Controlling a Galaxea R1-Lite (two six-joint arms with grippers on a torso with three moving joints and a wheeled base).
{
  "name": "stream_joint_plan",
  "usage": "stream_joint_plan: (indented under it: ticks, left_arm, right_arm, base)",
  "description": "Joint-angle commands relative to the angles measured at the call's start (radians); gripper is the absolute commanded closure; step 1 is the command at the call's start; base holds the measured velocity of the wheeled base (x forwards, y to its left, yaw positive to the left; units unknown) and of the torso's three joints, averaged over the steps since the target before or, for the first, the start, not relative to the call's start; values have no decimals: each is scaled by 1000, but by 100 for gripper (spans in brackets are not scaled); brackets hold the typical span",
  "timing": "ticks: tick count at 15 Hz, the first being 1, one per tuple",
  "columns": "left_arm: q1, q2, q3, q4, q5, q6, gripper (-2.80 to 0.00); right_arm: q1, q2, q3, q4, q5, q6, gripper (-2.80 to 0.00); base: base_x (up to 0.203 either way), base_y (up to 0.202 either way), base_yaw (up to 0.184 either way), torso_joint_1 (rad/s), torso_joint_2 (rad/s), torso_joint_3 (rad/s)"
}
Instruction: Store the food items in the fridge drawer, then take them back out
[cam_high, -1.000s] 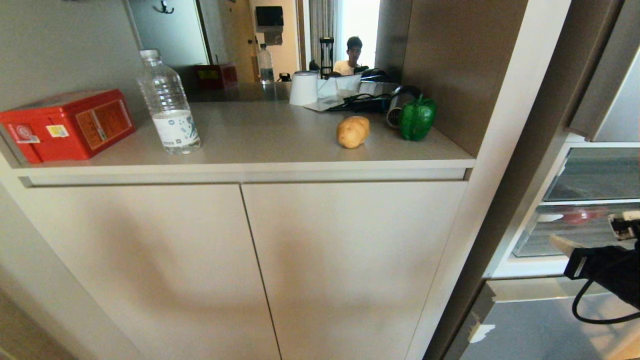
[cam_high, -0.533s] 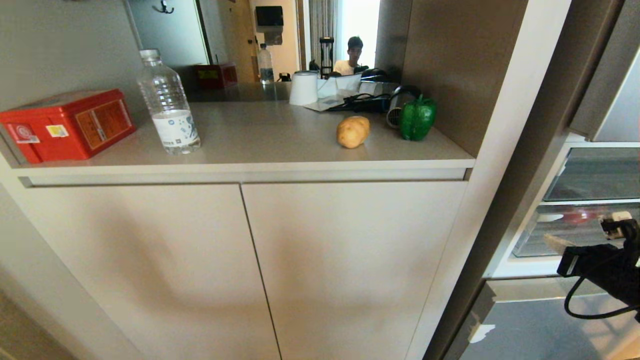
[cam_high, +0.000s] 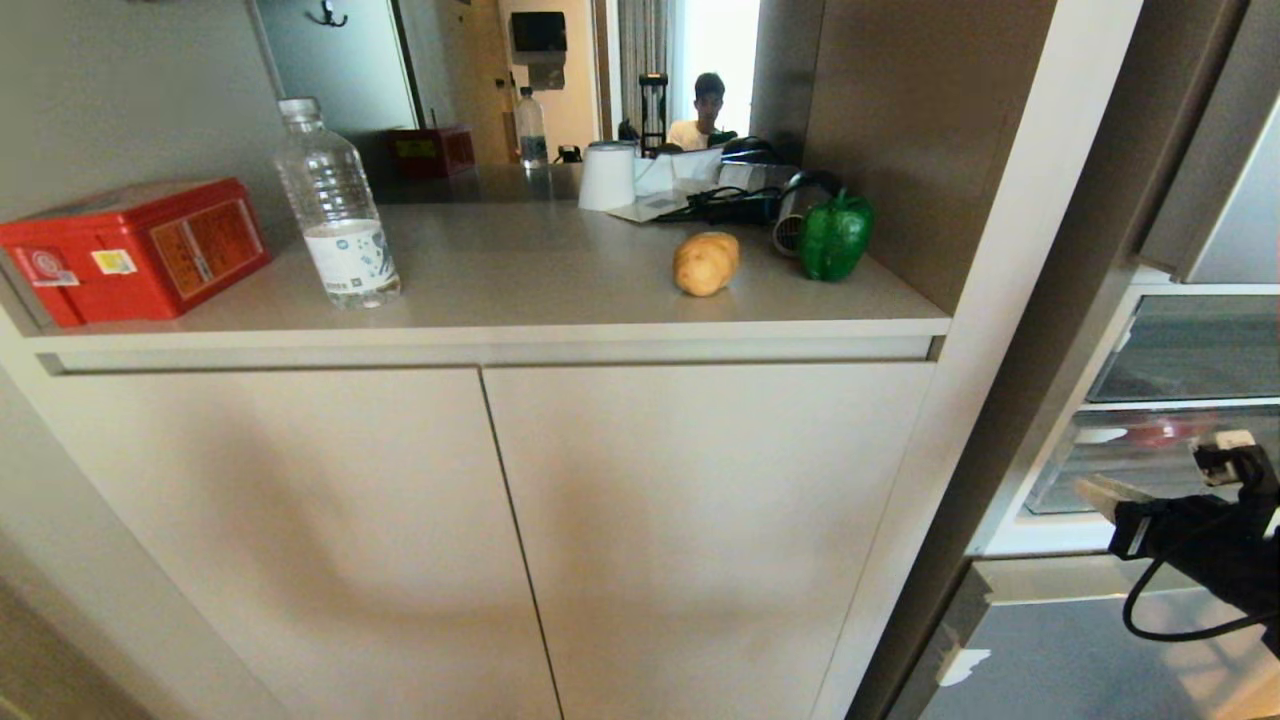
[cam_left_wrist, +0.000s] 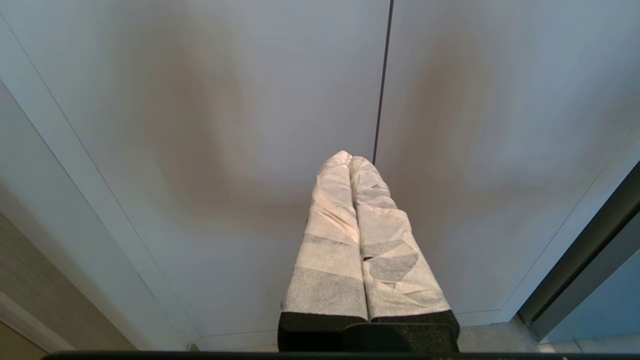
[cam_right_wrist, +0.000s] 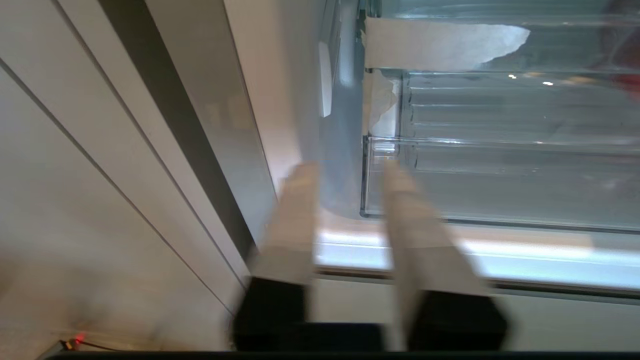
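Note:
The tan potato (cam_high: 706, 263) and the green bell pepper (cam_high: 835, 235) lie on the counter (cam_high: 560, 290) at its right end, the pepper next to the side wall. My right gripper (cam_high: 1163, 468) is low on the right, in front of the clear fridge drawer (cam_high: 1130, 450). In the right wrist view that gripper (cam_right_wrist: 350, 170) is open with nothing between its fingers, pointing at the near corner of the drawer (cam_right_wrist: 500, 190). My left gripper (cam_left_wrist: 350, 156) is shut and empty, parked facing the cabinet doors (cam_left_wrist: 250, 125).
A red box (cam_high: 135, 250) and a water bottle (cam_high: 340, 215) stand at the counter's left. A white cup (cam_high: 608, 177) and dark cables (cam_high: 735, 205) sit at the back. A person (cam_high: 708, 110) shows in the mirror. A grey fridge panel (cam_high: 1080, 650) lies below the drawer.
My right gripper has shifted a little to the left in front of the drawer, and its fingers have come apart. The food items and the left arm have not moved.

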Motion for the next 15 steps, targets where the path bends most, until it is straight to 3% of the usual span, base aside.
stream_joint_plan:
  ticks: [1,15]
  left_arm:
    - [0,0,11,-1,0,0,0]
    - [0,0,11,-1,0,0,0]
  right_arm:
    - [0,2,0,-9,4,-1,-280]
    - [0,0,-62,-9,-73,2,-280]
  base:
    - [0,0,0,0,0,0]
    - [0,0,0,0,0,0]
